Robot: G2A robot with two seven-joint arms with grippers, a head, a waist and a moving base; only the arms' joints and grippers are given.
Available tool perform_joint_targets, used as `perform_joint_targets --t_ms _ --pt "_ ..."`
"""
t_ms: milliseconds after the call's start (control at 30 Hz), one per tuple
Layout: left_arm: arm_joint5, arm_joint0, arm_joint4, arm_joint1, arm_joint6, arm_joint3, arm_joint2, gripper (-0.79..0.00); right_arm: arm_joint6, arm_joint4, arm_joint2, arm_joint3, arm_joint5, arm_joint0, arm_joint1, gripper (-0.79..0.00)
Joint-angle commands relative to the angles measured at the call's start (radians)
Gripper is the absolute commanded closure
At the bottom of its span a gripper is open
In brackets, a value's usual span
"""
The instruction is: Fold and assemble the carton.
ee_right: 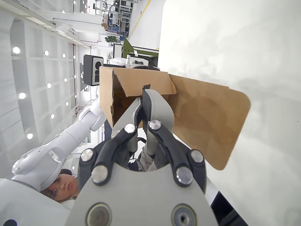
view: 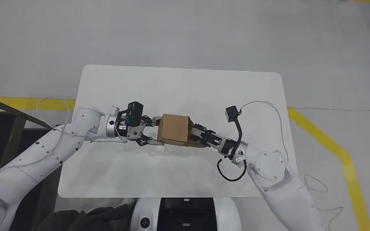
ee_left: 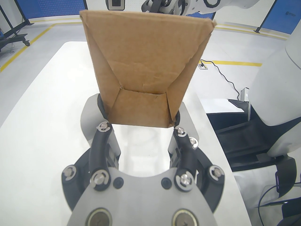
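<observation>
Two claws on one brown carton (view: pixel 174 128), one at each end, over the middle of the white table (view: pixel 173 81). Left claw (view: pixel 151 128) at the end toward the left arm, right claw (view: pixel 195 136) at the opposite end.

Left wrist view:
- Left claw (ee_left: pixel 140 117) spread wide and clamped across the narrow closed end of the carton (ee_left: pixel 145 55), gripping it from both side walls.
- Closed end built of folded panels, creases meeting at the corners, slight wrinkle in the upper panel.
- Carton body running straight away from the claw, above the table (ee_left: pixel 47 109).
- Right claw (ee_left: pixel 162 2) just past the far end, at the top edge; exact contact hidden by the cardboard.

Right wrist view:
- Right claw (ee_right: pixel 143 99) narrow, fingers shut with no cardboard between them, tips against the smaller flap at the open end of the carton (ee_right: pixel 105 88).
- Open end not squared up: smaller flap (ee_right: pixel 150 81) folded partly inward, ragged edge along one side wall.
- Large flap (ee_right: pixel 211 123) with rounded corners sticking out flat from the same end, on the side toward the table (ee_right: pixel 235 24), not folded in.

Carton underside held well clear of the table.
</observation>
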Motion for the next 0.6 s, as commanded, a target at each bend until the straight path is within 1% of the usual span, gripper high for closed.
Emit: perform_joint_targets --t_ms 0,233,567 --pt "0.000 0.000 0.000 0.000 0.000 0.000 0.000 0.000 0.010 0.008 -0.009 0.011 -0.008 0.011 -0.002 0.000" --pt "0.000 0.000 0.000 0.000 0.000 0.000 0.000 0.000 0.070 0.031 -0.035 0.036 -0.039 0.046 -0.005 0.000" --pt "0.000 0.000 0.000 0.000 0.000 0.000 0.000 0.000 0.093 0.051 -0.051 0.068 -0.057 0.090 -0.010 0.000"
